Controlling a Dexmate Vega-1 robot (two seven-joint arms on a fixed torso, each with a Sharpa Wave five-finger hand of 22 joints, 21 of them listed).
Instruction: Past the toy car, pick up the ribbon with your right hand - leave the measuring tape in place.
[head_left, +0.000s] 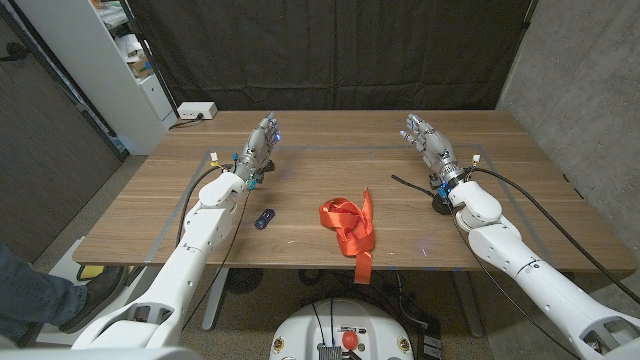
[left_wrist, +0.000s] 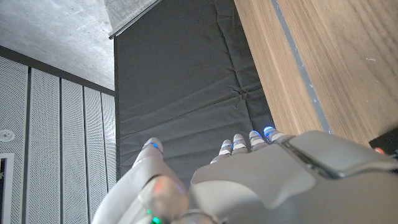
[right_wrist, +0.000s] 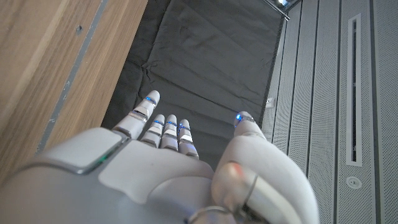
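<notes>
Red ribbon (head_left: 349, 227) lies loosely piled at the near middle of the desk (head_left: 320, 165), toy car (head_left: 264, 218) just to its left. No measuring tape visible. Farther back, right robot hand (head_left: 428, 142) and left robot hand (head_left: 262, 141) hold nothing, fingers extended. Risk: limp loops slipping from the fingers, or the trailing tail dragging.

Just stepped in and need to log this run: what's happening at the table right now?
Nothing is being handled yet. Both robot hands wait apart above the wooden table, the left robot hand and the right robot hand each holding nothing, fingers extended. An orange-red ribbon lies bunched near the front edge, untouched, with a small blue toy car to its left, beside the left forearm.
</notes>
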